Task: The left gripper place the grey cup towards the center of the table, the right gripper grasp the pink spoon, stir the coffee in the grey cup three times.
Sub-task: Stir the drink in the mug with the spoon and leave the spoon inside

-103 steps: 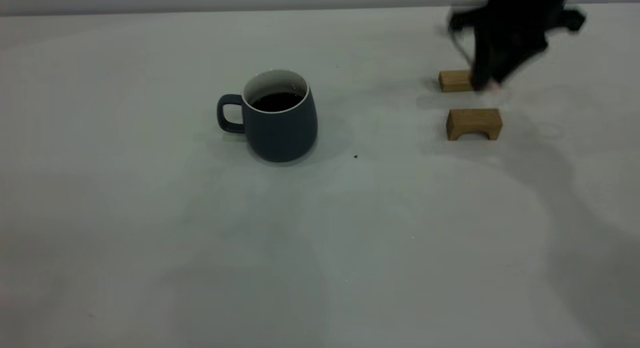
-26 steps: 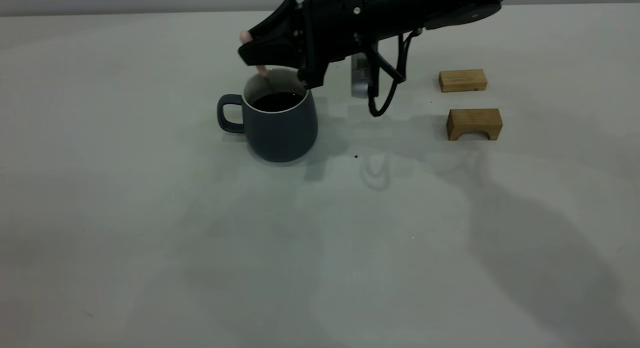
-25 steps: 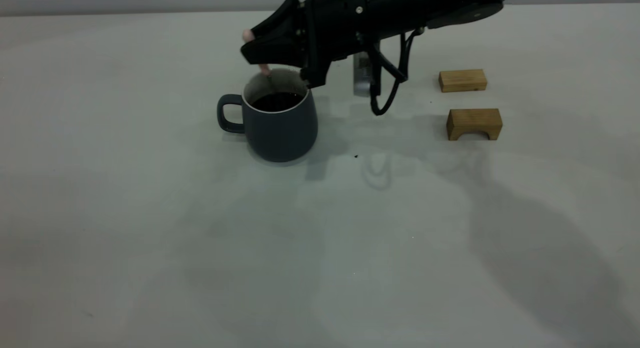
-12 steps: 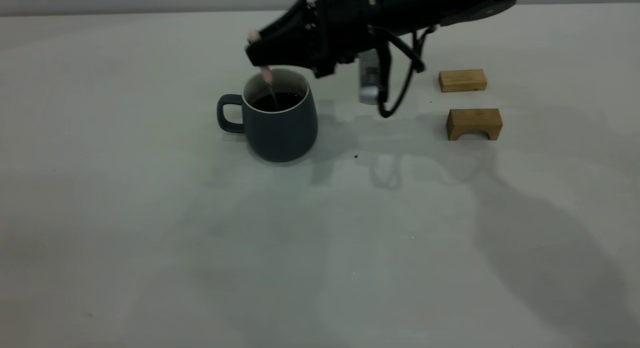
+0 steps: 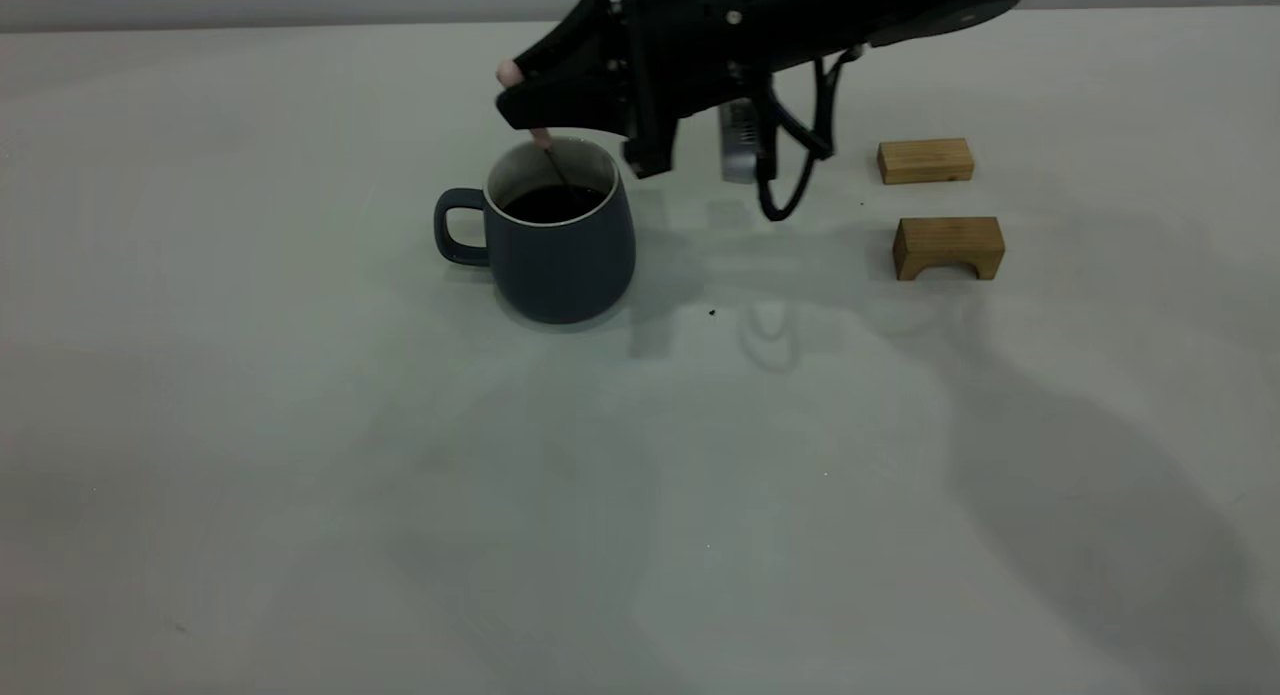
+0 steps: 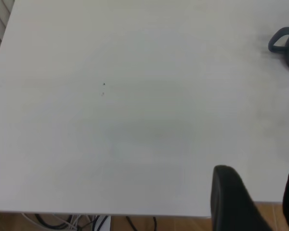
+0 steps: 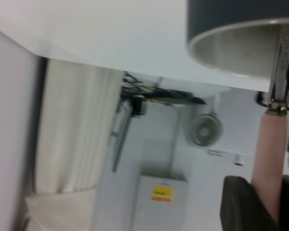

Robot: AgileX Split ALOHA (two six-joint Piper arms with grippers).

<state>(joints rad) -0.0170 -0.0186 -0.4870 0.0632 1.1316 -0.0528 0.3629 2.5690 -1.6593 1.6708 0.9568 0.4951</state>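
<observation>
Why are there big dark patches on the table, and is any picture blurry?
Exterior view: those patches are soft shadows that the right gripper and its arm cast on the table, and everything looks sharp. Right wrist view: the pink spoon and the grey cup look slightly soft.

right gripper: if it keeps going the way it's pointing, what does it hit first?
Likely the grey cup: the right gripper angles down-left over its rim, and its pink spoon already dips into the coffee. Depth is uncertain.
</observation>
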